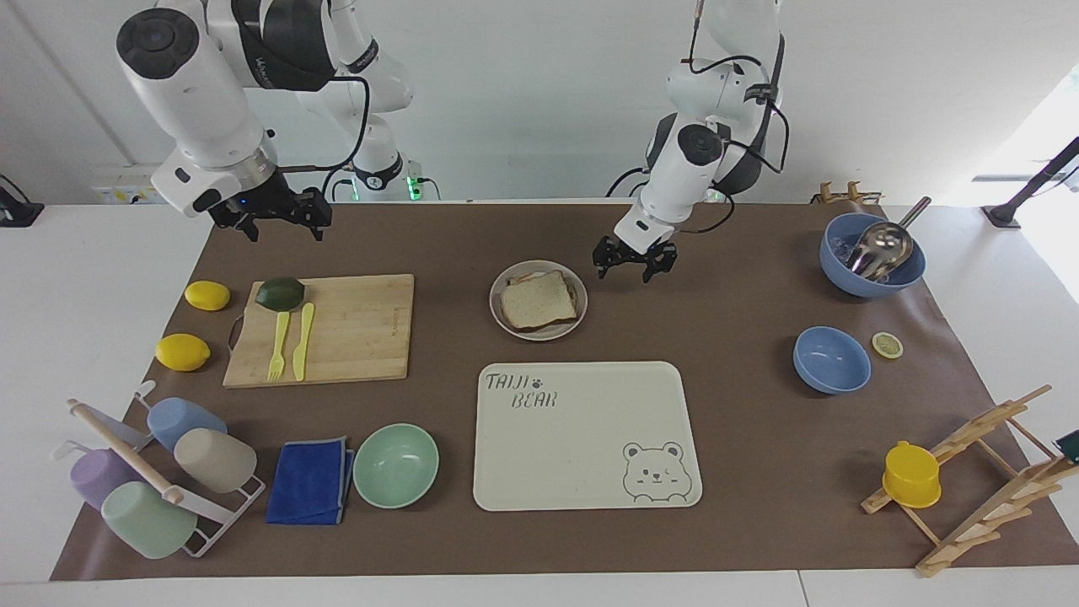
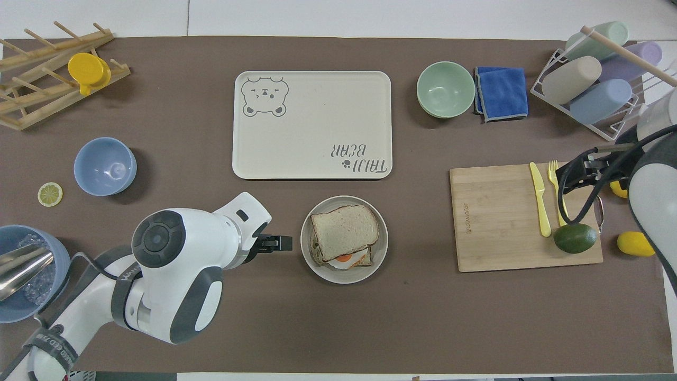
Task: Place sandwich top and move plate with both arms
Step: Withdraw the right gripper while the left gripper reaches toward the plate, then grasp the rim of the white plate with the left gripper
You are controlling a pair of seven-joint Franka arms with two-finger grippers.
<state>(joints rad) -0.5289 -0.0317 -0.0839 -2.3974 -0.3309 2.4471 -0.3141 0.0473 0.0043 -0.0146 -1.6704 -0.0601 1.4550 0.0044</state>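
The sandwich top [image 1: 538, 301] [image 2: 345, 230] lies on a lower slice with a fried egg [image 2: 345, 258], all on the round beige plate [image 1: 582, 302] [image 2: 319, 268]. My left gripper [image 1: 634, 261] [image 2: 276, 243] hangs low and open just beside the plate, toward the left arm's end, with a small gap to the rim. My right gripper [image 1: 270, 217] [image 2: 582, 172] is raised and open, holding nothing, over the end of the cutting board [image 1: 354, 329] [image 2: 497, 217] where the fork and avocado lie.
The cream bear tray [image 1: 582, 438] [image 2: 312, 124] lies just farther from the robots than the plate. A mint bowl [image 1: 395, 464] and blue cloth [image 1: 310, 480] sit beside it. Blue bowls [image 1: 831, 360] [image 1: 872, 261] stand toward the left arm's end, lemons [image 1: 182, 351] at the other.
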